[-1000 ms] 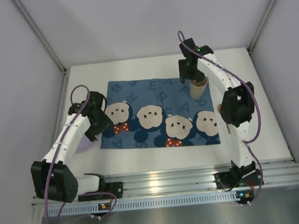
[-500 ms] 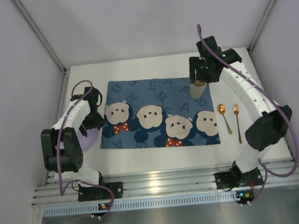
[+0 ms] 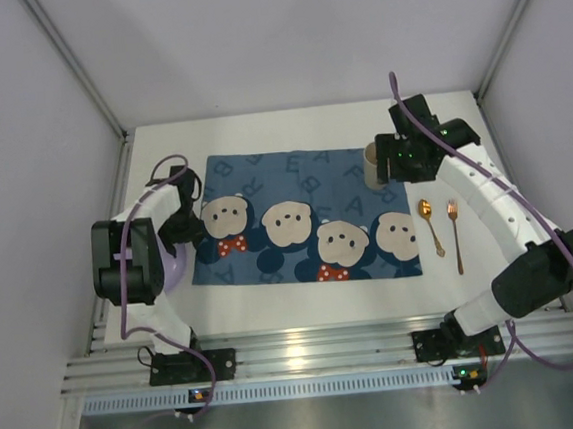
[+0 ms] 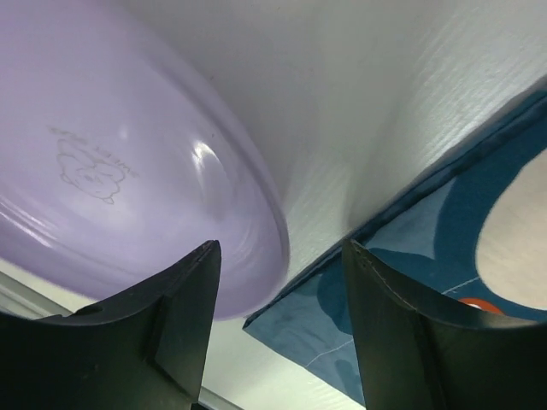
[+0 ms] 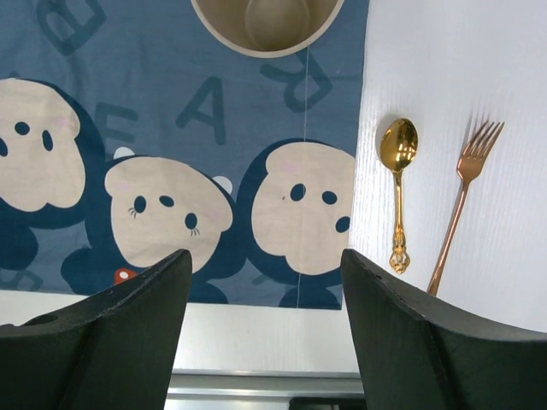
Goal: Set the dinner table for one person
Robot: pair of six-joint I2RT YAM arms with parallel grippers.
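Note:
On the white dinner table (image 3: pixel 303 293) lies a blue cartoon-mouse placemat (image 3: pixel 297 219). A tan cup (image 3: pixel 373 166) stands upright on its far right corner. A gold spoon (image 3: pixel 429 224) and a copper fork (image 3: pixel 456 235) lie side by side on the table right of the mat. A lilac plate (image 3: pixel 176 272) rests off the mat's left edge, mostly hidden by the left arm. My left gripper (image 3: pixel 181 230) hangs open just above the plate (image 4: pixel 128 171) and the mat's corner (image 4: pixel 410 282). My right gripper (image 3: pixel 390 161) is open beside the cup (image 5: pixel 267 21), holding nothing.
An aluminium rail (image 3: pixel 308 348) runs along the near edge, where both arm bases are bolted. White walls close in the left, right and far sides. In the right wrist view the spoon (image 5: pixel 398 192) and fork (image 5: pixel 466 201) lie right of the placemat (image 5: pixel 171 128).
My right gripper has drawn away from the cup toward the right, and its arm now uncovers the spoon and fork. The left arm has folded back, its gripper dropping over the plate.

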